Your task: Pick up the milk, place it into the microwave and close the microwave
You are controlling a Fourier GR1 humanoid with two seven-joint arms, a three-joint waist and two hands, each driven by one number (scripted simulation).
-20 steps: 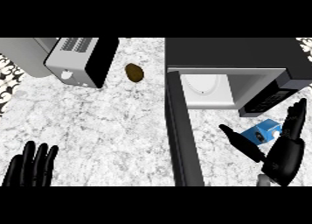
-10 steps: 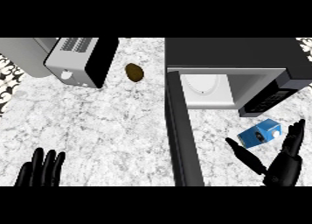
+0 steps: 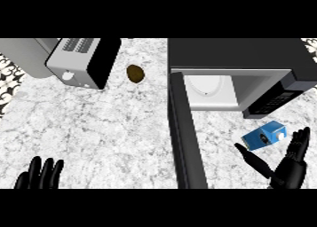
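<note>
The small blue-and-white milk carton (image 3: 265, 135) stands upright on the counter just ahead of the empty, spread-open right hand (image 3: 288, 166), in front of the thumb-to-finger gap.

On the grey-veined white marble counter (image 3: 108, 133) we see a toaster (image 3: 82, 62) at the upper left, silver-bodied with a black side and a round knob. Just beside it to the right lies a small brown oval item (image 3: 135, 73), which we cannot identify, apart from the toaster.
</note>
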